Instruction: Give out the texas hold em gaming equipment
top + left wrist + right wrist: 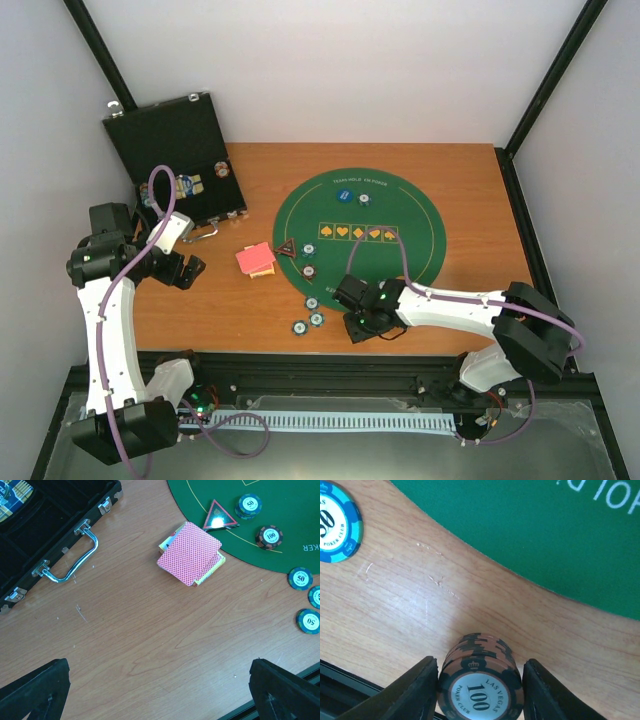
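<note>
The left pincer [159, 665] hung wide apart over the worktop [125, 645], near the black case [30, 540]. The red cards [190, 554] lay in a pile just beside the green mat [300, 510]. The right pincer [480, 672] squeezed a stack of brown chips [481, 695] near the worktop's front edge.

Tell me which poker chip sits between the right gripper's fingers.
The brown 100 chip on bare wood, flanked by the right gripper. The other 100 chip lies on the green mat; the blue chips read 50.

White arms [108, 330], black joints [530, 335], seemingly purple cables [128, 268].
</note>
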Action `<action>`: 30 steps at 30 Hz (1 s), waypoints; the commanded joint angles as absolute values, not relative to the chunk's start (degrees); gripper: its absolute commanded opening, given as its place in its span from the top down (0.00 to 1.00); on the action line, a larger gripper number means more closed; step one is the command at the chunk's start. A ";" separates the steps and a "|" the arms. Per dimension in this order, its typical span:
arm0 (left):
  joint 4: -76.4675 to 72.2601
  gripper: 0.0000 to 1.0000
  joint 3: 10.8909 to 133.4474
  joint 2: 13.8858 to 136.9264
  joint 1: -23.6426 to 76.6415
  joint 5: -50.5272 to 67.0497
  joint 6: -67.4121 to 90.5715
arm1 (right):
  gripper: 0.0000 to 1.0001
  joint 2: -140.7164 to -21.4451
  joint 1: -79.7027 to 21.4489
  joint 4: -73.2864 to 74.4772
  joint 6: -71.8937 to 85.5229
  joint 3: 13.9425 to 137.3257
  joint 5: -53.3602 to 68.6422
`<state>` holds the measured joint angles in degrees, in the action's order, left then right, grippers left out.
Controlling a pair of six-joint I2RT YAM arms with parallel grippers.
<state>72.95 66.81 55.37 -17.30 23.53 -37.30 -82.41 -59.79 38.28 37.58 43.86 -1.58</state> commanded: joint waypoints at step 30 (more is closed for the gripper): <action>72.34 0.00 67.86 54.99 -17.40 22.85 -37.91 | 0.82 -90.31 -45.35 51.67 24.89 73.77 -6.98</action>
